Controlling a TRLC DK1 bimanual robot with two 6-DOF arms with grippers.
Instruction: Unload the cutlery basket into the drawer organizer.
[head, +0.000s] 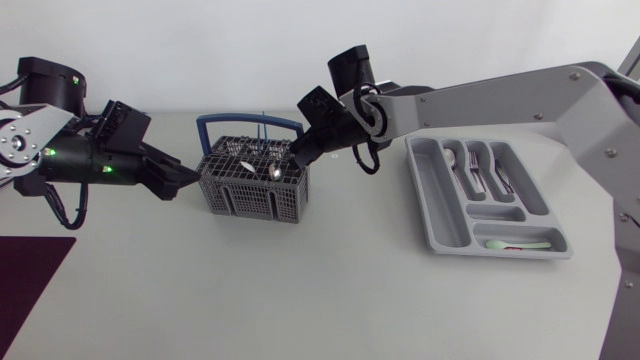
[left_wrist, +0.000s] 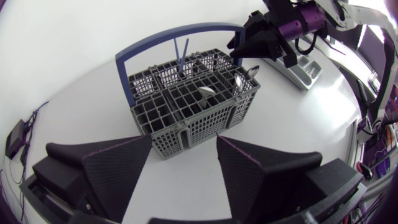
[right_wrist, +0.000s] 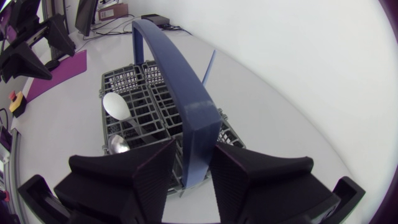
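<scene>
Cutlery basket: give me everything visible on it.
The cutlery basket is a grey, plastic-looking lattice box split into square compartments, with a blue arched handle spanning its length. It stands upright on the white table. At least two metal spoons stand in it bowl-up, plus two thin blue sticks. The open left pincer sits just short of its left end, not touching. The right pincer is at the handle's right foot; contact cannot be told.
</scene>
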